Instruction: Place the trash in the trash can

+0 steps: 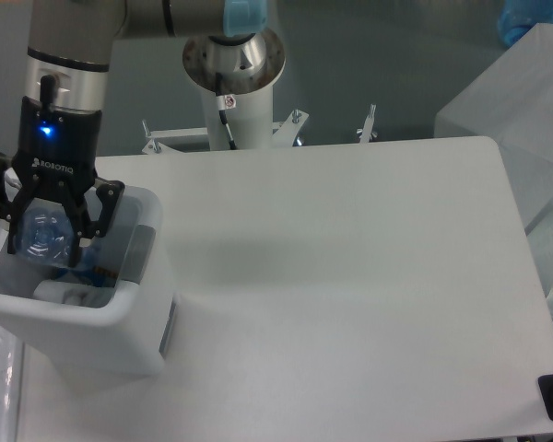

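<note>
We saw the hand (pixel 48 235) gripping crumpled clear plastic trash (pixel 42 235) over the open boxy white bin (pixel 120 322), which stood at the smooth bench's (pixel 350 276) left edge.

White trash can (pixel 92 322) (grey rim panel), black tool (pixel 46 241).

We see a white table (pixel 350 276) with rounded corners filling most of the view. Its surface is smooth and pale, with a soft shadow left of its middle. At the table's left edge stands the trash can (pixel 92 322), a white boxy bin with a grey panel on its right rim; its base reaches toward the near left corner. Beyond the far edge we see the robot's white mounting column (pixel 235 101).
</note>
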`<act>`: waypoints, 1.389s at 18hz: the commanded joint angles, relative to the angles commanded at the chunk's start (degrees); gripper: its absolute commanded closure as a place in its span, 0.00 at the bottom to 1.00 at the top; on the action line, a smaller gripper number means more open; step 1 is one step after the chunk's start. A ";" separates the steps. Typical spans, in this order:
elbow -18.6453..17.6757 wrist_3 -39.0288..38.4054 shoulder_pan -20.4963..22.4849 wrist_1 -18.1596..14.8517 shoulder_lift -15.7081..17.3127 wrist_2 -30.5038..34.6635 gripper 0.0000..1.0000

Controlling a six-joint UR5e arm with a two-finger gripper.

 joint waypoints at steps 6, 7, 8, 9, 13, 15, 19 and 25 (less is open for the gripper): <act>-2.37 0.44 0.00 -0.09 0.18 0.00 0.28; -2.90 0.96 0.00 -0.09 0.35 0.00 0.28; -3.25 1.58 0.00 0.00 0.53 -0.09 0.27; -3.43 2.02 0.00 0.00 0.79 -0.09 0.17; -2.20 5.71 0.70 0.09 0.62 0.00 0.00; -0.88 5.19 2.53 0.09 0.53 0.35 0.00; -0.80 5.45 9.90 0.09 1.05 3.60 0.00; 6.23 13.86 18.54 -0.17 -4.30 4.04 0.00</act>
